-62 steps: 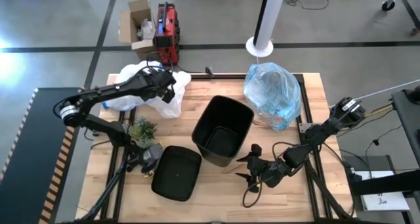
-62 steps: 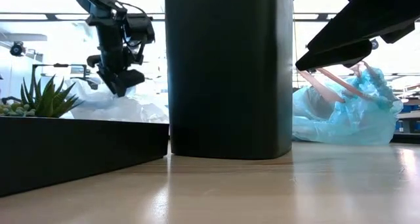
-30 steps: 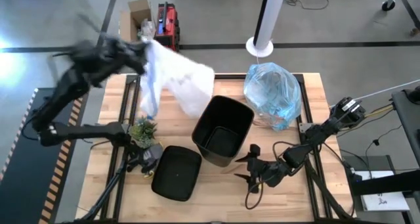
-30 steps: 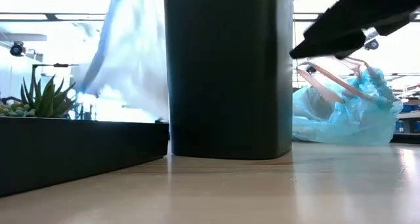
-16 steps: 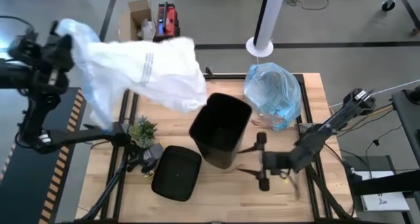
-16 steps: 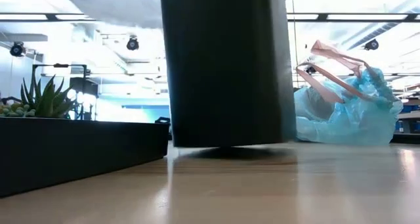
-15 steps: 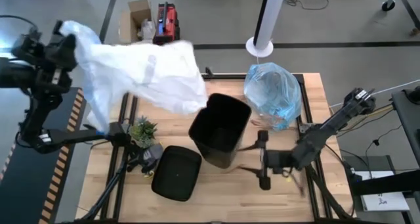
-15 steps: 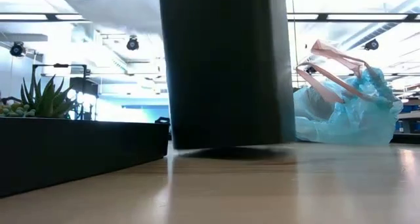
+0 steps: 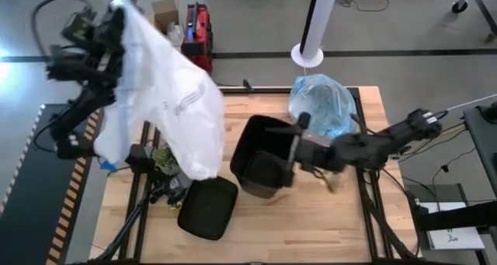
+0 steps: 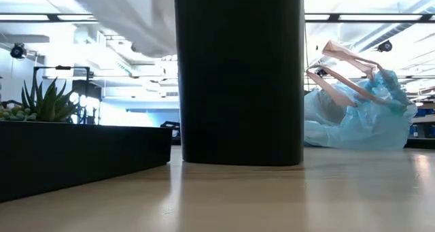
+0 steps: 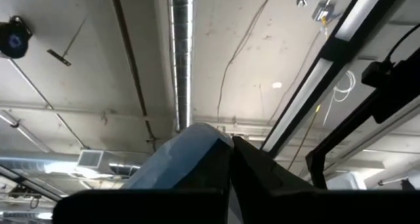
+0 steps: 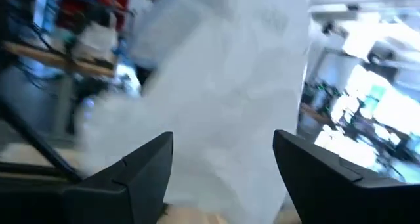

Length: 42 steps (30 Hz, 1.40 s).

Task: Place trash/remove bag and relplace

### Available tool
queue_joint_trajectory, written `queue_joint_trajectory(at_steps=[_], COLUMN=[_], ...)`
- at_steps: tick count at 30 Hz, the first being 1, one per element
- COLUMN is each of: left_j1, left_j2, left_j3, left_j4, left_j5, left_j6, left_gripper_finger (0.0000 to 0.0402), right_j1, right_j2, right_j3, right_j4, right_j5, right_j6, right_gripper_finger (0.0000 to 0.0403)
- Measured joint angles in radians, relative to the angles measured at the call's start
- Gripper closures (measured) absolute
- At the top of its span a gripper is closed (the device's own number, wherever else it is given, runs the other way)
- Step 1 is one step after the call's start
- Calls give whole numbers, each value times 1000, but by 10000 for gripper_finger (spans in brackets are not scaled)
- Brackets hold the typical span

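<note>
My left gripper [image 9: 109, 20] is raised high beyond the table's far left corner, shut on a white translucent plastic bag [image 9: 171, 102] that drapes down over the table's left part. The black bin [image 9: 262, 158] stands upright on its base at the middle. My right gripper [image 9: 293, 150] hovers open over the bin's right rim; its fingers [image 12: 147, 168] face the white bag and touch nothing. The light-blue bag [image 9: 322, 109], full and closed by pink strings [image 10: 340, 69], lies at the far right. Loose trash is out of view. My left gripper pinches a bunched part of the white bag [image 11: 190, 152] at its upper end [image 9: 123, 12] between its two fingers, which slant upward. The bag hangs below the gripper, slack and billowed. Its lower end [image 9: 200, 168] is clear of the table.
A black lid or tray [image 9: 208, 207] lies near the front left, with a small green plant [image 9: 165, 155] beside it. A white pole base [image 9: 307, 55], a cardboard box [image 9: 163, 24] and a red device [image 9: 198, 32] stand beyond the far edge. Bare wood [image 9: 326, 226] lies at the front right.
My left gripper has swung up and tipped upward with the white bag, which was flung out sideways and now hangs down over the table's left part. My right gripper has risen from near the front edge and gone toward the bin. The bin tipped briefly and stands flat again.
</note>
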Motion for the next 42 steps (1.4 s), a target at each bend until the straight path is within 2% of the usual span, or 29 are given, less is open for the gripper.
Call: queue_joint_trajectory(at_steps=[4, 13, 17, 20, 23, 25, 34, 37, 42], left_j1=[-54, -168, -220, -249, -268, -271, -273, -273, -276], left_j2=[115, 318, 388, 433, 466, 480, 487, 486, 486], left_j3=[137, 453, 560, 616, 660, 684, 701, 701, 700], left_j4=[1, 2, 5, -21, -78, -104, -133, -169, -273], left_j5=[-2, -1, -1, 0, 0, -1, -28, -28, -27], left_j6=[30, 70, 79, 120, 155, 158, 159, 159, 200], left_gripper_finger=[402, 402, 402, 402, 402, 401, 401, 401, 402], right_j1=[-55, -62, -69, -94, -103, -99, -15, 15, 54], right_j2=[95, 204, 237, 254, 254, 239, 74, 35, 11], right_j3=[75, 241, 275, 293, 296, 296, 297, 297, 297], right_j4=[-32, -120, -124, -120, -127, -146, -214, -286, -507], right_j5=[-4, 43, 14, -11, -11, -19, -18, -36, -63], right_j6=[31, -70, -108, -108, -117, -137, -157, -86, 89], right_gripper_finger=[144, 134, 183, 258, 355, 389, 400, 402, 402])
